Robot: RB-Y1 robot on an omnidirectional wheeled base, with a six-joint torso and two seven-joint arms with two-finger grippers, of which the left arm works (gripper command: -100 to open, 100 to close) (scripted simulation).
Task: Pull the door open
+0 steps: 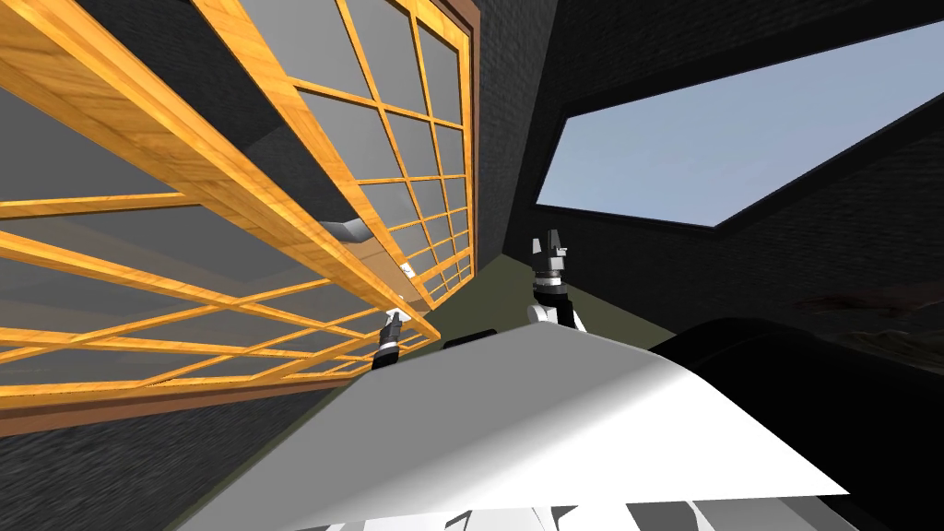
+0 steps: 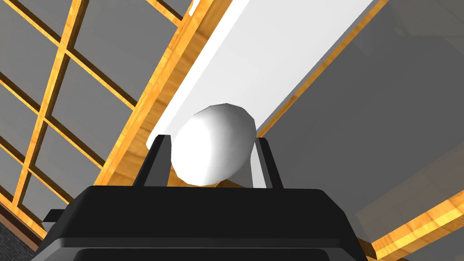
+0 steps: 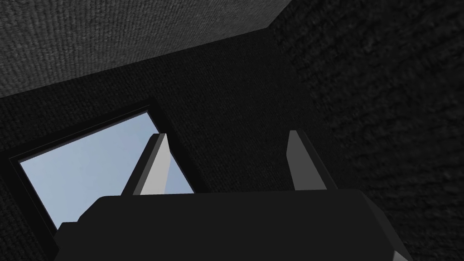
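My left tool (image 2: 210, 138) is closed on the door's knob (image 2: 213, 145). The knob is a white, egg-shaped lump that sits between the two fingers (image 2: 152, 163), and each finger presses against one of its sides. It is close in to the tool's dark body.

The door (image 1: 277, 212) is on my left. It is a lattice of orange-brown wooden bars with flat grey panes between them, and it runs from the near left of the scene away towards the far middle. The knob is on the door's near edge, low down, where the wooden upright ends just ahead of my chest. In the left wrist view a broad white strip (image 2: 272, 54) runs away from the knob alongside that wooden upright. I cannot tell whether it is the door's edge or a plate fixed to it.

Beyond the door is a second latticed panel (image 1: 433, 138) of the same wood and grey panes, farther off and slightly to the right, with a dark gap between the two.

My right tool (image 1: 550, 247) is raised in front of me, to the right of the door and well apart from it. Its fingers are spread wide and hold nothing.
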